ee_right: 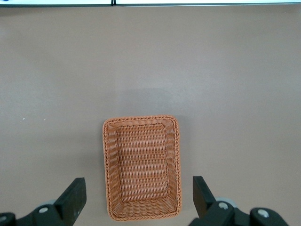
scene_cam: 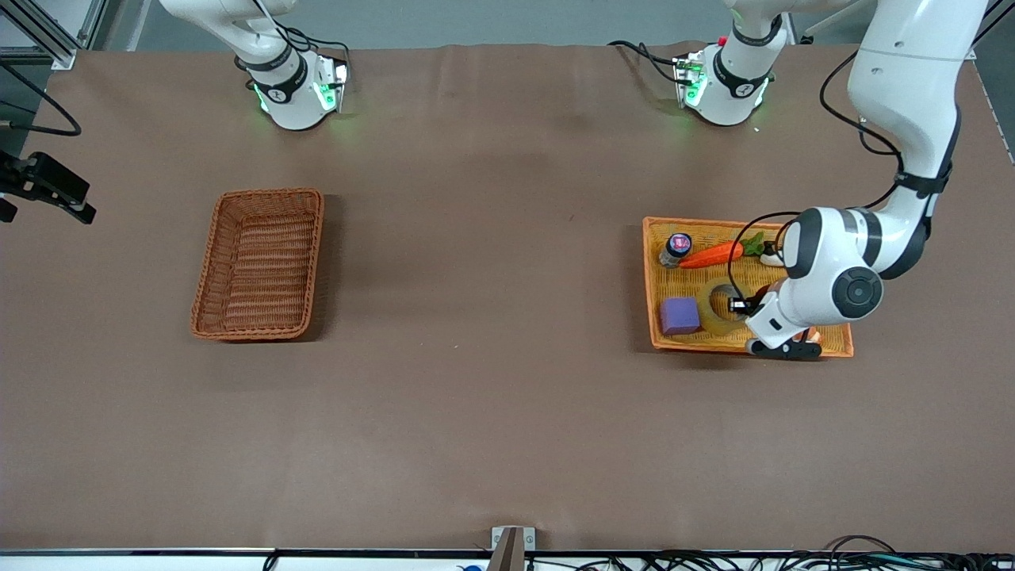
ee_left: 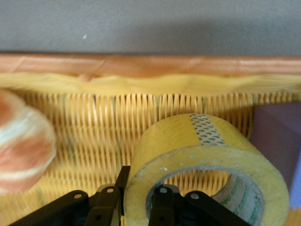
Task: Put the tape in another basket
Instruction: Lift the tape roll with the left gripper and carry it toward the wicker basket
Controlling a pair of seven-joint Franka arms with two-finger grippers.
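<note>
Front view shows us the left arm bent low, its left end effector [ee_left: 136, 207] pinching the tape [ee_left: 207, 165] wall in the tray [scene_cam: 833, 347]; the right wrist view shows the right end effector [ee_right: 139, 197] spread over the basket [ee_right: 141, 167].

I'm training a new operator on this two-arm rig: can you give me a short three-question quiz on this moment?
1. True or false: the left gripper is shut on the wall of the yellowish translucent ring-shaped roll of tape, one finger inside its hole.
2. What lies in the reddish-brown woven wicker basket?
A) a purple cube
B) nothing
C) a carrot
3. Fill in: the purple cube lies in the flat yellow woven tray with orange rim, beside the ____.

Key
1. True.
2. B. The right gripper hangs open above it, waiting.
3. Tape.
</note>
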